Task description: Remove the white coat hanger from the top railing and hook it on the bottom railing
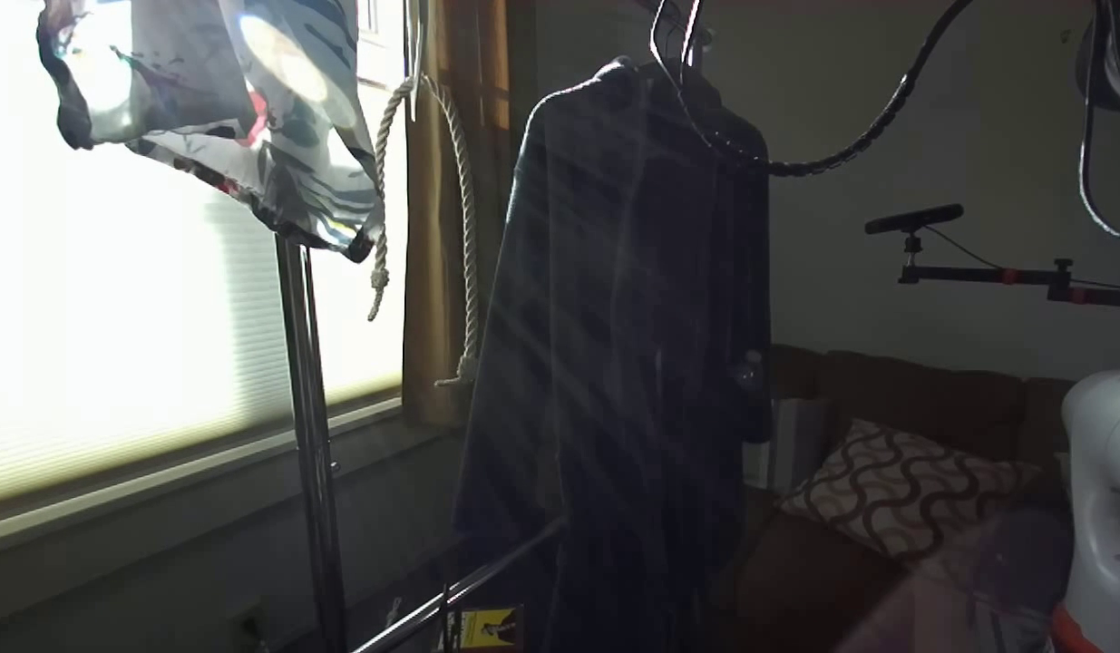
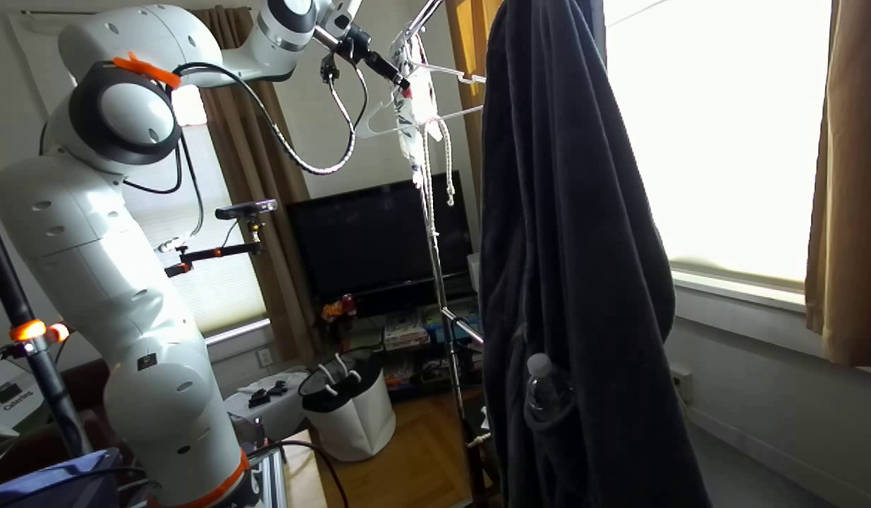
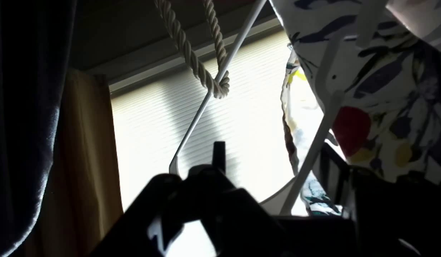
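Pal: Wrist view 1st pls. What's up?

Me: I see the white coat hanger (image 3: 310, 157), w/ a rope (image 3: 189, 53) looped over its long bar.

Pal: Jaws got it?

Me: Not yet. They look spread apart, w/ one side of the hanger showing btwn them. Can't tell if they touch it. The flower cloth (image 3: 381, 96) is v. near, so if I squeeze too far over, I may pinch that too.

Pal: And the rope?

Me: I don't think it's tied, so if I tip the hanger, it'll prob slide off.

Pal: OK, next?

Me: In an exterior view, the hanger's up by the top railing (image 2: 424, 15), prob hung on it. I can't make out how it hooks on. If I tug b4 I lift, it could snag. There's also a bottle (image 2: 544, 391) that looks tucked in the dark robe (image 2: 576, 233). One bump & it might fall.

Pal: Where's the hanger go?

Me: In an exterior view, the bottom railing (image 1: 469, 581) slants low & goes out of sight by the robe. So it's tight: if I swing wide, I could drag the robe along. My cable (image 1: 809, 169) crosses the robe's top from this side; can't tell if they touch. Drop too fast & it may catch.
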